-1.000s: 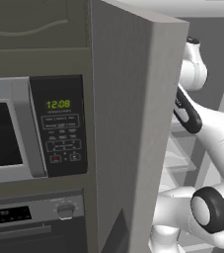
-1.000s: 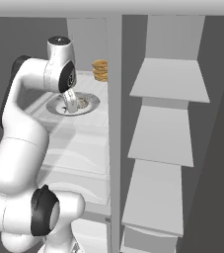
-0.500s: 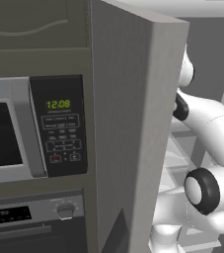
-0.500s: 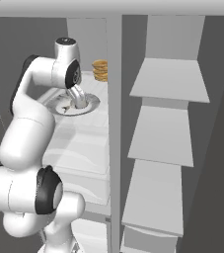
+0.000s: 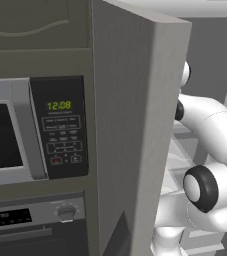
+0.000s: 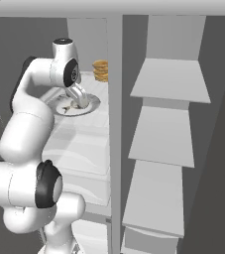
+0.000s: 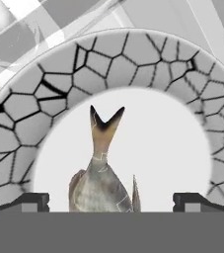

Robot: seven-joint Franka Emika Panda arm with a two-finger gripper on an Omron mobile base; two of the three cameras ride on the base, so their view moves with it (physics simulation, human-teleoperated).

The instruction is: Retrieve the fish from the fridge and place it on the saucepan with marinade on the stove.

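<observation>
Fish [image 7: 102,174] between spread pincer [image 7: 111,201] tips, cracked-pattern plate [image 7: 44,94], fridge [image 6: 115,89] interior beyond

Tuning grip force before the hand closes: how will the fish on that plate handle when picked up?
The fish looks slim and tapered toward its forked tail, so it is probably light but may slip from the fingertips. It lies flat on the smooth white centre of the plate, so a side push would likely slide it rather than roll it.

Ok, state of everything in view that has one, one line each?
fridge: door open.
fish: lying on the plate, between the open fingers, not gripped.
plate: on the fridge shelf, holding the fish.
end effector: open, low over the plate.
microwave: door shut, clock reads 12:08.
</observation>
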